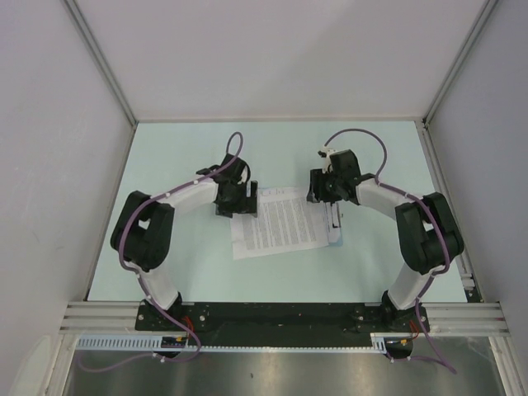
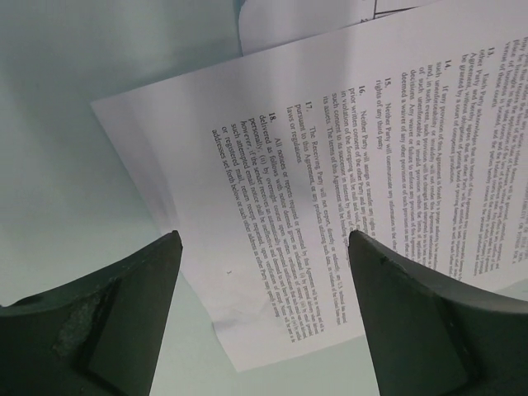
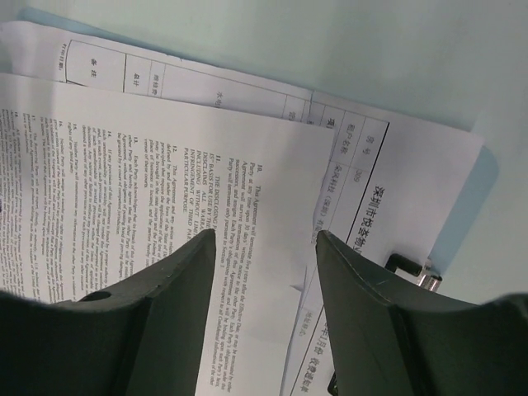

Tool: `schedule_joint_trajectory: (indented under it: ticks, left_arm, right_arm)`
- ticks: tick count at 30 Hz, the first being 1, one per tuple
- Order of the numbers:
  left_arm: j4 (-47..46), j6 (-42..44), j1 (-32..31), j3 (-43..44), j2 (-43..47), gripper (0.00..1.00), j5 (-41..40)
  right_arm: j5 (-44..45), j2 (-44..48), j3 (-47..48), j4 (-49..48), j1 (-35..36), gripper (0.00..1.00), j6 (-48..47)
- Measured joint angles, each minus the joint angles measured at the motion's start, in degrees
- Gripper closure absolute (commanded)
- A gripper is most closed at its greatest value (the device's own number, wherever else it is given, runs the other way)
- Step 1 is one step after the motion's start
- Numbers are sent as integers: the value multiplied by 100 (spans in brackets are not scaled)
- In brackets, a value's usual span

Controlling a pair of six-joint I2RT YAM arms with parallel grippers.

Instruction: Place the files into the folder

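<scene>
Done so far: the files [image 1: 279, 223] lie in a loose, fanned pile at the middle of the worktop [image 1: 181, 148], on top of the folder [image 3: 487, 194]. As far as I can judge, none is inside it yet.
Left to do: square the sheets, open the sleeve, slide them in. That is most of the job.
Left gripper [image 2: 264, 239]: over the pile's far-left corner, fingers wide apart, with nothing between them and only paper below.
Top sheet [image 2: 330, 190]: English numbered clauses, lying askew so its corners overhang the sheets beneath.
Table-printed sheet [image 3: 330, 124]: under the top sheet, showing along its far and right sides.
Folder: pale blue. Only a rounded corner at the right and strips along the far edge and at the near-right corner peek out past the sheets, and I cannot tell which side opens.
Right gripper [image 3: 266, 239]: over the pile's far-right corner, fingers moderately apart and straddling the top sheet's edge. It seems to be clamping nothing.
Edges: the sheet edges are misaligned. The flat paper offers little to pinch except the overhanging corners.
Room: bare worktop surrounds the pile on all sides, broadest toward the left and right. The enclosure walls [image 1: 49, 165] stand well apart from it.
</scene>
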State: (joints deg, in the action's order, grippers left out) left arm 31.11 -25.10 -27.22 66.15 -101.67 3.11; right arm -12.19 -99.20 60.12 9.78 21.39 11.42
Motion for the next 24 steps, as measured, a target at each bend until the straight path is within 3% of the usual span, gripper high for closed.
schedule_joint_trajectory:
  ticks: [5,18,24]
  left_arm:
    - [140,22,0,11,380,11,11]
    - [140,114,22,-584,909,12,7]
    - [164,116,26,-627,1029,11,9]
  right_arm:
    - [-304,-149,0,-240,-201,58,-103]
    - [-942,-699,0,-793,-496,60,-118]
    - [-1102,-815,0,-1016,-518,72,-68]
